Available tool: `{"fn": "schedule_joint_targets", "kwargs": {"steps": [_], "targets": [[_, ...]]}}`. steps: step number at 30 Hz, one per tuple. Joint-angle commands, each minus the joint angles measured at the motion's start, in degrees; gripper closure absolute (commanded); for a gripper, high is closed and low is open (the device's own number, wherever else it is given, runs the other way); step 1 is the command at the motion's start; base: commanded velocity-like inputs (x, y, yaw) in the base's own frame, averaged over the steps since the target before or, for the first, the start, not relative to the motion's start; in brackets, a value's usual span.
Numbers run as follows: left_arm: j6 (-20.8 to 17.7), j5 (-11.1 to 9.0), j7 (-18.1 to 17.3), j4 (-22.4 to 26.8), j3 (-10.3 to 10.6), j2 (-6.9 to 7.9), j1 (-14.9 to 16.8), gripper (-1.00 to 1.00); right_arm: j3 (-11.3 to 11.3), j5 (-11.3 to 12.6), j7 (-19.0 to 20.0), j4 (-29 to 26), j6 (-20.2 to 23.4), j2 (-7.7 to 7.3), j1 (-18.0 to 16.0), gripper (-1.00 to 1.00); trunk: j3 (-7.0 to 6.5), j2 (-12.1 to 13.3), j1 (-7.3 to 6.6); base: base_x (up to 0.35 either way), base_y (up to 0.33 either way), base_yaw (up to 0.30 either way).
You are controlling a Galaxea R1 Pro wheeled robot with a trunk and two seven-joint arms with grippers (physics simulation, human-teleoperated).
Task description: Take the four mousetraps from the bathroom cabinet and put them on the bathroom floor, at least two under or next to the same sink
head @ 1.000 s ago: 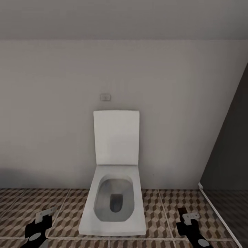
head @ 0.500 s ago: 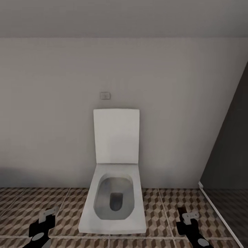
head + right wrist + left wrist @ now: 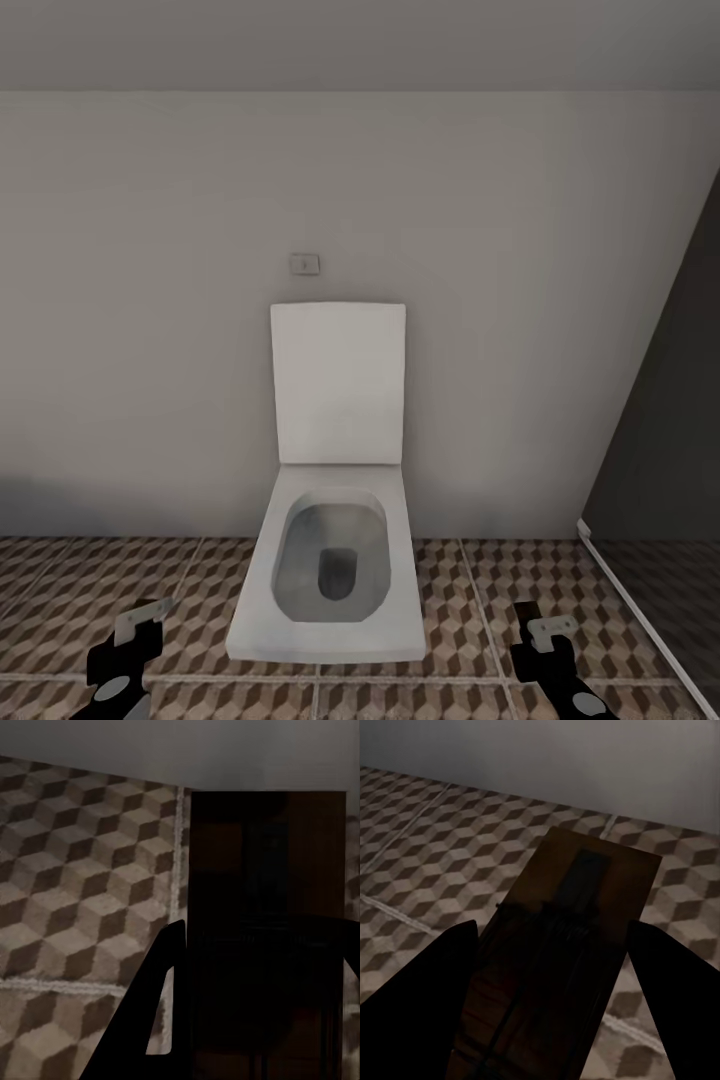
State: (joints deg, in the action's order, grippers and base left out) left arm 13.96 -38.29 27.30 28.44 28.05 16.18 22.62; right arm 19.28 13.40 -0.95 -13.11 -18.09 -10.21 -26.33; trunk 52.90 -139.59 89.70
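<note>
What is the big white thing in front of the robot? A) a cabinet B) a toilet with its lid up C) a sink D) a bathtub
B: the toilet stands against the wall with its lid raised and its bowl open, on the patterned floor.

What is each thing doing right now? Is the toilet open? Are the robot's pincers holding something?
toilet: lid up against the wall, bowl open.
left pincer: shut on a mousetrap, held flat above the bathroom floor.
right pincer: shut on a second mousetrap, also over the tiles.
wall button: state too small to tell.
</note>
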Motion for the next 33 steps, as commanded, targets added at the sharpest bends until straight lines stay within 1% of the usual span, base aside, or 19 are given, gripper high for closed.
{"fn": "schedule_joint_targets", "kwargs": {"steps": [1,6,9,14,16,19,24,30,33], "targets": [[0.41,-0.56,0.35,0.04,0.50,0.07,0.06,1.00,0.49,0.63,-0.10,0.03,-0.19,-0.02,-0.04,1.00,0.24,-0.44,0.21,0.000,0.000,0.000],[2.21,-0.56,0.38,0.04,0.50,0.08,0.06,1.00,0.52,0.59,-0.10,0.01,0.01,0.12,-0.04,1.00,1.14,-2.45,1.31,0.000,0.000,0.000],[3.00,-0.56,0.39,0.04,0.51,0.09,0.06,1.00,0.56,0.53,-0.21,-0.06,0.21,0.47,-0.04,1.00,1.68,-3.65,1.97,0.000,0.000,0.000],[3.07,-0.63,0.31,0.67,0.52,0.20,0.06,1.00,0.58,0.55,-0.74,-1.84,0.32,1.01,-0.04,1.00,2.79,-3.72,2.10,0.000,0.000,0.000],[2.99,-0.64,0.18,1.07,0.52,0.10,0.07,1.00,0.56,0.56,-0.82,-2.31,0.33,1.10,-0.04,1.00,2.79,-3.72,2.10,0.000,0.000,0.000],[2.94,-0.65,-0.98,1.74,0.52,0.06,0.06,1.00,0.52,0.56,-0.87,-2.57,0.33,1.16,-0.04,1.00,2.79,-3.72,2.10,0.000,0.000,0.000],[3.24,-0.66,-4.18,2.02,0.52,-0.09,0.06,1.00,0.46,0.71,-0.87,-2.62,0.26,1.16,-0.04,1.00,2.79,-3.72,2.10,0.000,0.000,0.000],[3.05,-0.66,-5.12,2.06,0.50,-0.43,0.06,1.00,0.58,0.71,-0.82,-2.55,0.25,1.11,-0.04,1.00,2.79,-3.72,2.10,0.000,0.000,0.000],[2.93,-0.62,-5.12,2.06,0.33,-0.27,0.06,1.00,0.64,0.66,-0.81,-2.54,0.25,1.10,-0.04,1.00,3.45,-3.76,2.18,0.000,0.000,0.000]]}}
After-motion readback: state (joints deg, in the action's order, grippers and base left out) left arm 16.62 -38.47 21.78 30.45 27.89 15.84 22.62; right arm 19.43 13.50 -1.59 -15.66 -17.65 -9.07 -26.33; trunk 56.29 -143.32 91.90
